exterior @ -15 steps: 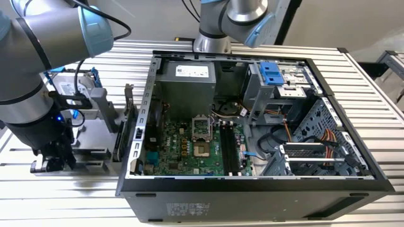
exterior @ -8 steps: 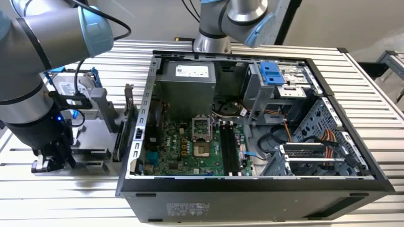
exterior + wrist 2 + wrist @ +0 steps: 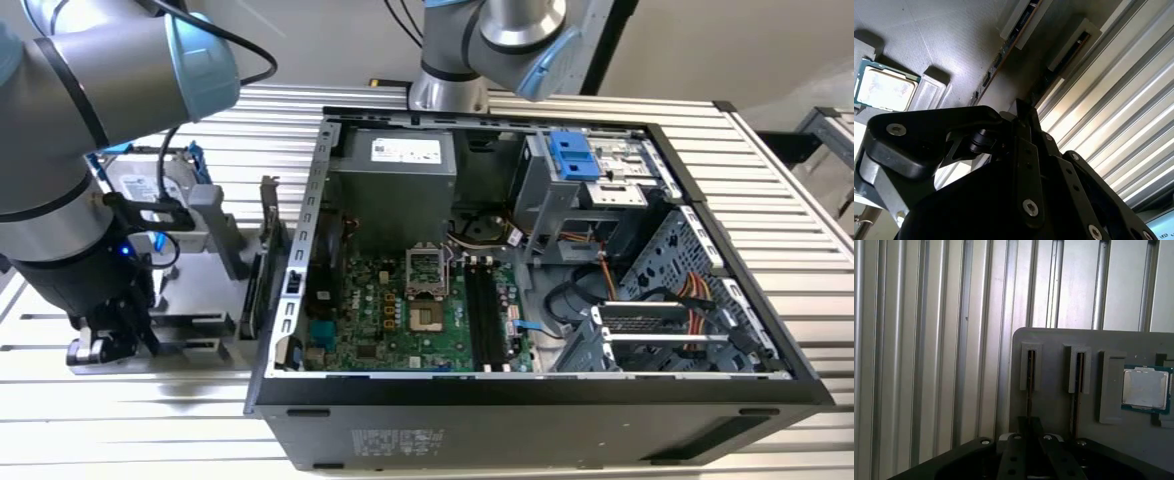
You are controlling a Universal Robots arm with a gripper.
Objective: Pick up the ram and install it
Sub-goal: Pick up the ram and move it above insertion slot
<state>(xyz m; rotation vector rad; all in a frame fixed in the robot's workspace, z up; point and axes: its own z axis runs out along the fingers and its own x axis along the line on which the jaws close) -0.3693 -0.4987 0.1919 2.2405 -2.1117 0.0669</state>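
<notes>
- Exterior view: an open computer case (image 3: 534, 400) lies on the ribbed metal surface (image 3: 160, 420), with the motherboard (image 3: 400, 310) and its long black slots (image 3: 483, 310) facing up. Outside the case, toward the exterior view's left, stands a grey holder (image 3: 200, 235), and a silver hard drive (image 3: 140, 185) in a blue frame sits at its far end. The arm reaches down at this side, and the tool (image 3: 104, 348) hangs low, just beside the holder's near end and well apart from the motherboard.
- First wrist view: the ram (image 3: 1029, 375) stands on edge in the holder's outermost upright guide, the one nearest the holder's rim. A second stick (image 3: 1077, 382) stands in the next guide, and a processor chip (image 3: 1145, 388) lies flat beyond it. The tool (image 3: 1027, 439) sits directly in line with the ram's edge, right at it. I cannot tell whether it is together or clamped on the stick.
- Second wrist view: the tool's (image 3: 1024, 116) dark body points at the ram (image 3: 1061, 65), which is seen edge-on and runs up to its guide. The second stick (image 3: 999, 57) is beside it, and the chip (image 3: 885, 87) lies farther off.
</notes>
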